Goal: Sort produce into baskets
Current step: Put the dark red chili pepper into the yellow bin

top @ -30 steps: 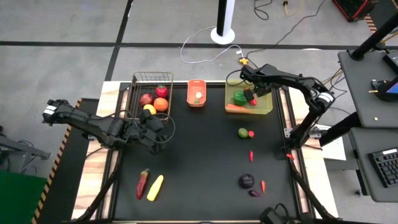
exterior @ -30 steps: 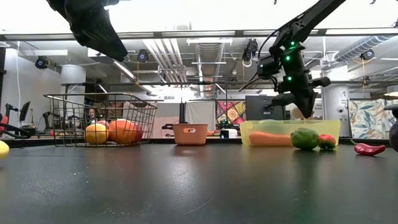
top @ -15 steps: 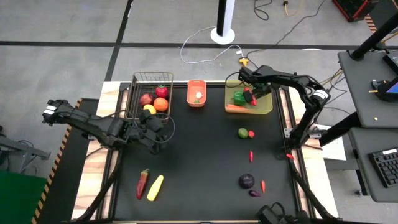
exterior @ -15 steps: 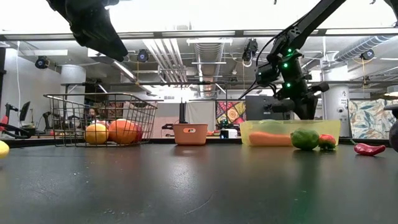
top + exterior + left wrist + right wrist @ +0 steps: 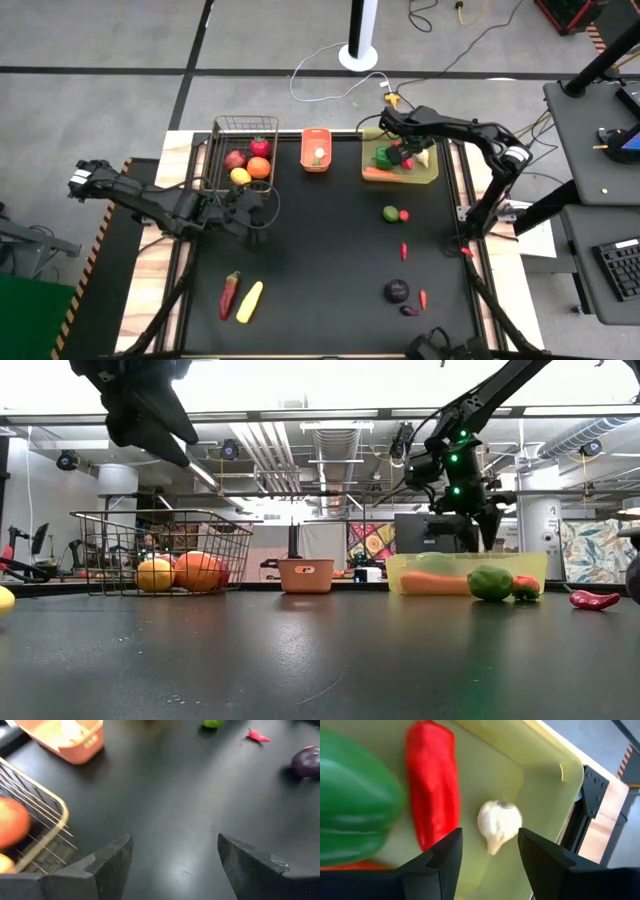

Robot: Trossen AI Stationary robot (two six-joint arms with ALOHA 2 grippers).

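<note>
The black table (image 5: 320, 250) has a matte, lightly scuffed top; its near edge is cut off in the high view. The yellow-green bin (image 5: 428, 172), translucent plastic, rectangular, sits at the far right; the right gripper (image 5: 412, 152) hangs over it and hides part of its contents from above. Its fingers stand apart with nothing between them, directly above a white garlic bulb (image 5: 499, 824) lying on the bin floor, next to a glossy red pepper (image 5: 431, 780), a smooth green pepper (image 5: 355, 805) and a carrot (image 5: 378, 173) along the near wall. The wire-mesh basket (image 5: 245, 125), dark metal grid, at far left holds four rounded fruits as far as can be counted: a red apple (image 5: 235, 159), a red one with a green top (image 5: 260, 147), an orange (image 5: 259, 167) and a yellow lemon (image 5: 240, 176). The left gripper (image 5: 262, 212) hovers over bare table just near of that basket, fingers wide and empty. The small orange basket (image 5: 316, 150), opaque plastic, between the two holds one pale item too small to identify. Loose on the table: right of centre, one green fruit (image 5: 391, 212) touching a small red piece (image 5: 404, 214), one purple eggplant (image 5: 397, 290), three slim red chillies (image 5: 404, 250), one tiny purple item, unclear; near left, one dark red pod (image 5: 230, 295) beside one yellow corn (image 5: 250, 301).
</note>
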